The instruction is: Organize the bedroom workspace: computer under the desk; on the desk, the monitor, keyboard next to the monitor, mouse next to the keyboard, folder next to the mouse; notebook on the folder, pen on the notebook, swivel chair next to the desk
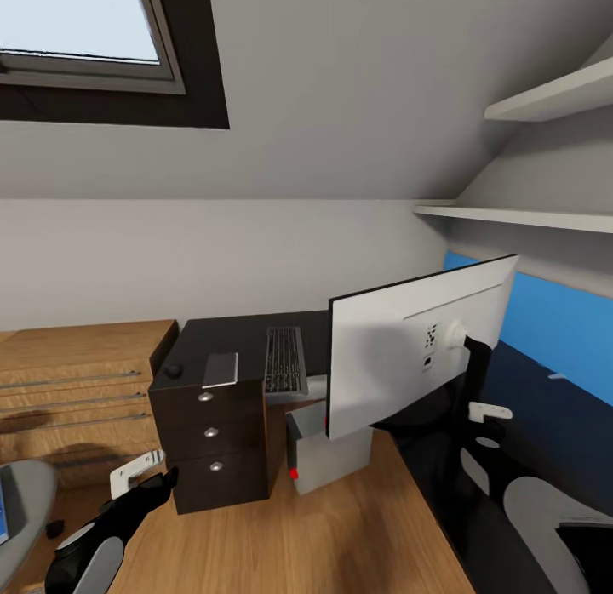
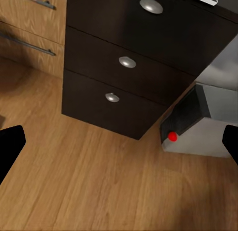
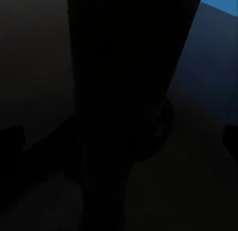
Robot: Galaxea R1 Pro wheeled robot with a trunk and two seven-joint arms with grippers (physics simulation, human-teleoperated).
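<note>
The black desk [image 1: 247, 334] carries the keyboard [image 1: 285, 360], the small black mouse [image 1: 173, 371] and the grey notebook [image 1: 221, 368] above its drawer unit [image 1: 213, 432]. The monitor [image 1: 409, 356] stands on the desk with its pale back toward me. Under the desk sits the computer [image 1: 328, 458], its red light facing the floor side [image 2: 172, 136]. My left gripper [image 1: 153, 479] hangs open over the floor before the drawers [image 2: 119, 144]. My right gripper [image 3: 119, 137] is open, close to the monitor's dark stand [image 3: 129, 67]. The swivel chair [image 1: 25, 492] shows at the lower left with a sliver of the blue folder [image 1: 2, 513].
A light-wood drawer chest [image 1: 77, 381] stands left of the desk. White shelves [image 1: 528, 215] and a blue wall panel [image 1: 553, 313] are at the right under the sloped ceiling. Open wooden floor [image 1: 298, 534] lies between the chair and the desk's right wing.
</note>
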